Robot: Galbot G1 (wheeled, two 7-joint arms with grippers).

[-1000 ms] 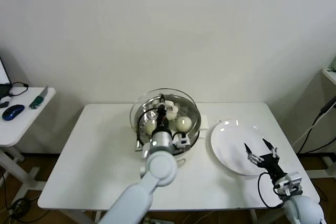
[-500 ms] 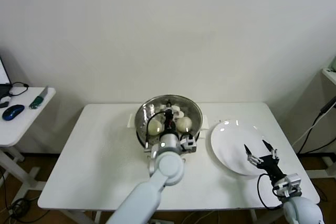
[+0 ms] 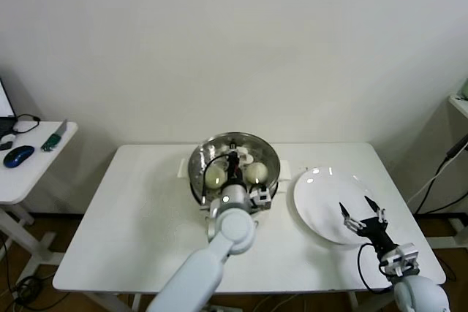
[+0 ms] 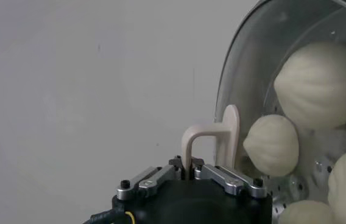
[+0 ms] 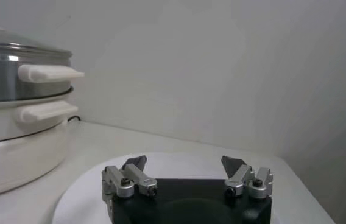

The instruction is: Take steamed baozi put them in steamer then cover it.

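The steamer point(image 3: 202, 157) stands at the back middle of the table on its white pot base point(image 5: 14, 155). The cover point(image 3: 257, 150), a clear glass lid, lies level over it. My left gripper point(image 3: 233, 160) is shut on the cover's cream bar handle point(image 4: 212, 135). Several steamed baozi point(image 4: 322, 85) lie inside and show through the glass, two of them in the head view point(image 3: 214, 176). My right gripper point(image 3: 363, 215) hangs open and empty over the white plate point(image 3: 318, 193), to the right of the steamer point(image 5: 8, 76).
The white plate point(image 5: 78, 198) holds nothing. A side table point(image 3: 29, 173) at the far left carries a blue mouse point(image 3: 18, 156) and a green tool. The wall runs close behind the steamer.
The cover, tilted and offset to the left a second ago, has swung right and settled level over the steamer, still gripped by my left gripper. The right arm has barely moved.
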